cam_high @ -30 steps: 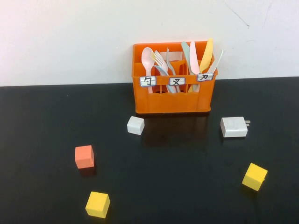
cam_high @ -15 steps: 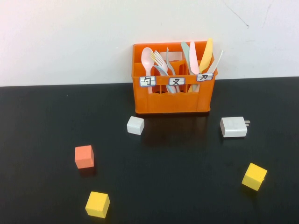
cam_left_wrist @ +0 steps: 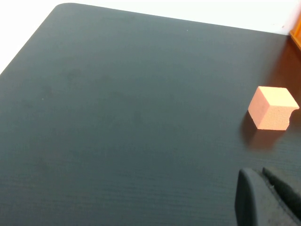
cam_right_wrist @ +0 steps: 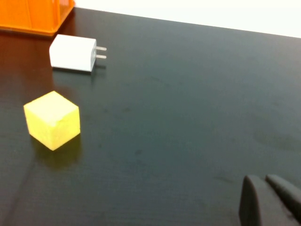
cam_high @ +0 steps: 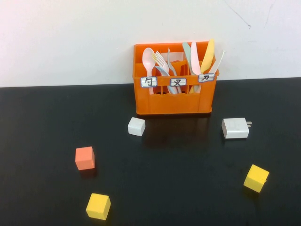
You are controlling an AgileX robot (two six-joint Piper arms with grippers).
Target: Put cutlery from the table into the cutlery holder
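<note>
The orange cutlery holder (cam_high: 174,101) stands at the back of the black table (cam_high: 188,160), against the wall. The pale pink spoon (cam_high: 149,57) stands in its left compartment and the light grey fork (cam_high: 161,61) in the middle one, with pastel knives (cam_high: 207,54) in the right one. I see no cutlery lying on the table. Neither arm shows in the high view. My left gripper (cam_left_wrist: 261,176) is shut and empty, low over the table near an orange cube (cam_left_wrist: 272,108). My right gripper (cam_right_wrist: 263,181) is shut and empty over bare table.
A white cube (cam_high: 136,126) and a white charger block (cam_high: 235,127) lie in front of the holder. An orange cube (cam_high: 85,157) and a yellow cube (cam_high: 98,206) sit front left. Another yellow cube (cam_high: 256,178) sits front right, also in the right wrist view (cam_right_wrist: 52,119).
</note>
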